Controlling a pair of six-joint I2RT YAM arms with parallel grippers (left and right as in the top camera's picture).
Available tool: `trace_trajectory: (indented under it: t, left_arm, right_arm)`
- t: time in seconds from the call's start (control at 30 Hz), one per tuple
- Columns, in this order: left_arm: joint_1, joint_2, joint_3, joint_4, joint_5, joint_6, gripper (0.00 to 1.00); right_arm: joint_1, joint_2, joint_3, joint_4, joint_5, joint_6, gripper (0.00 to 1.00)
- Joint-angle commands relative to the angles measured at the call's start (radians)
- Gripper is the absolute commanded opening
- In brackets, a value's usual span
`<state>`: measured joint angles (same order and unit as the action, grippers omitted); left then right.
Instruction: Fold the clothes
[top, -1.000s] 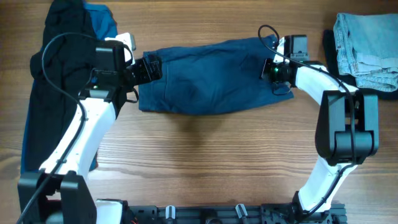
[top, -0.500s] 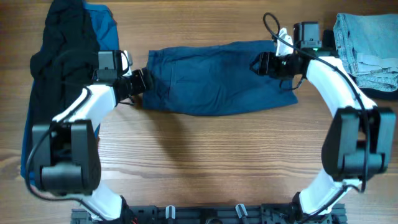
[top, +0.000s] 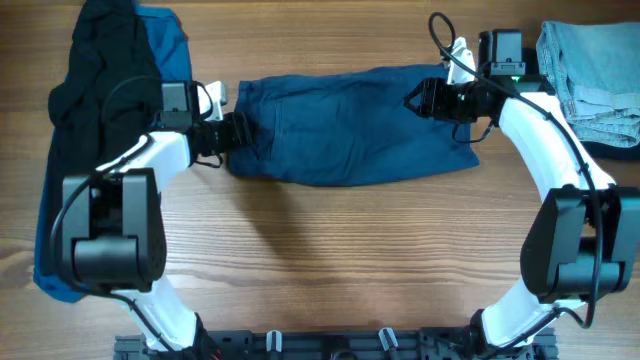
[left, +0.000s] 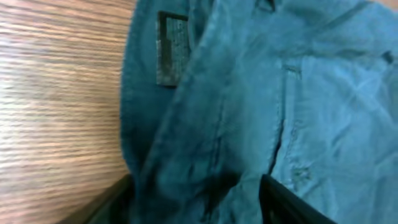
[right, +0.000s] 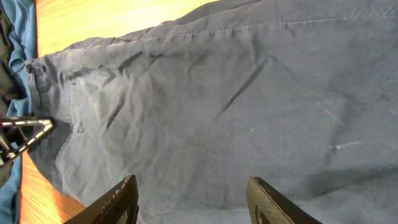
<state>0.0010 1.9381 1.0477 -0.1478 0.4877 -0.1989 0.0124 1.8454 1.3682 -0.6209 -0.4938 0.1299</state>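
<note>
**Left gripper (top: 235, 130) and right gripper (top: 415, 100) at opposite ends of the navy shorts (top: 350, 125)**

On the left I see the fingers apart with bunched cloth between them; whether they pinch it I cannot tell. On the right the jaws stand moderately wide, apart over flat fabric, holding nothing. The shorts lie spread lengthwise near the table's (top: 350, 250) far edge, soft and creased, with a stitched dark label (left: 171, 46) at the waistband end. Bare wood grain runs wide along the near edge. A black garment (top: 100, 80) over brighter blue cloth (top: 165, 35) crowds the left edge, and folded pale denim (top: 590, 70) fills the far right corner.
</note>
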Motion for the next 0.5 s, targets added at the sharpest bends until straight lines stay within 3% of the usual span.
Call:
trace_trajectory:
  t: [0.0,0.13,0.27,0.47]
  left_arm:
    - [-0.036,0.056,-0.018,0.014,0.055,0.003,0.56]
    - [-0.071,0.056,-0.018,0.05,0.066,-0.023,0.43]
    - [-0.084,0.056,-0.018,0.055,0.066,-0.027,0.05]
    - [-0.039,0.01,-0.015,0.041,0.117,-0.075,0.04]
  right_arm:
    - [0.009,-0.026,0.019,0.003,-0.023,0.001,0.56]
    - [0.009,-0.026,0.019,0.003,-0.023,0.0,0.56]
    - [0.009,-0.026,0.019,0.002,-0.017,-0.001,0.55]
    - [0.01,-0.016,0.019,0.017,0.049,-0.003,0.48]
